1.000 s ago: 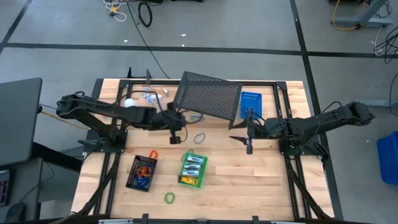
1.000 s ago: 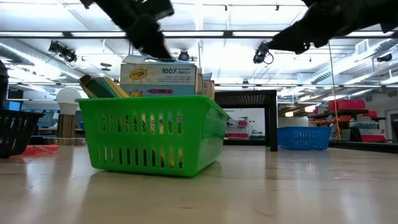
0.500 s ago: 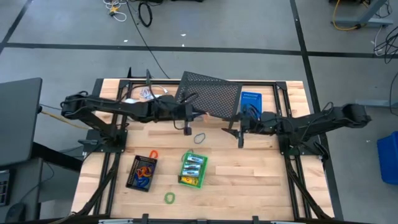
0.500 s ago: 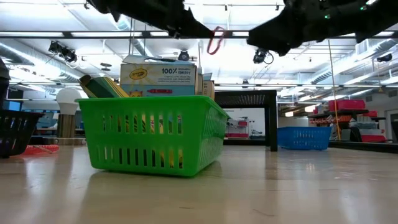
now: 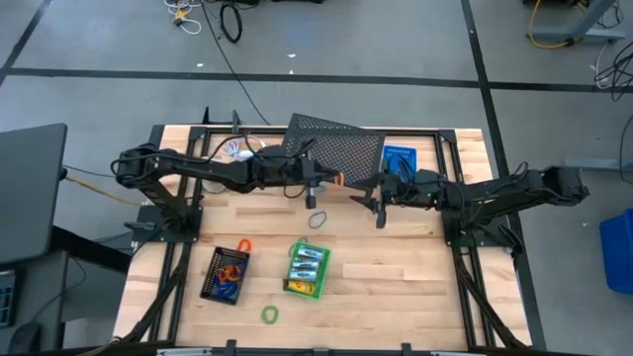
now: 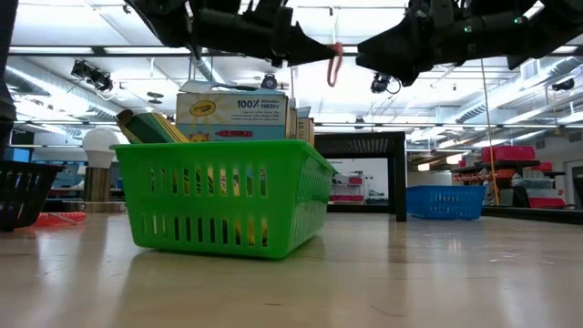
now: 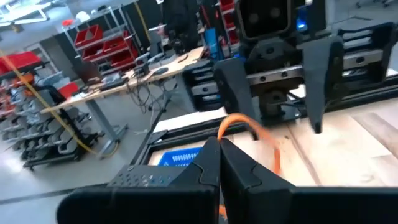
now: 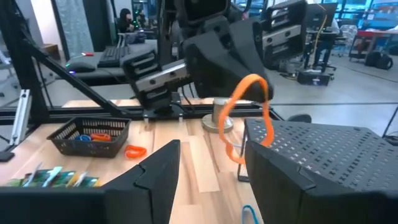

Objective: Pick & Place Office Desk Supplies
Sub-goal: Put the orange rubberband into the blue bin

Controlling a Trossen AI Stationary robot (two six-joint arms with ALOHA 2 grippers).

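Nearest the front edge of the wooden surface (image 5: 396, 287): a lone green loop (image 5: 269, 314), then the green basket (image 5: 307, 269) of crayon boxes (image 6: 232, 117) beside the black basket (image 5: 226, 274) of orange and blue loops. Farther in, a grey loop (image 5: 317, 220) lying flat. Above that, mid-air over the middle: left gripper (image 5: 315, 186) with jaws pinched shut on an orange loop (image 5: 340, 181), held well clear of the surface. Loop's long axis hanging roughly upright, seen from table height (image 6: 335, 62), free end drooping toward the right gripper (image 5: 379, 206). Right jaws spread apart, empty, facing the loop head-on; from the right wrist (image 8: 250, 112), loop sits just ahead of the gap, not yet inside. Looks like a handover: left holds, right nearer to take. Behind both, a black mesh tray (image 5: 331, 150) and a blue basket (image 5: 399, 164)
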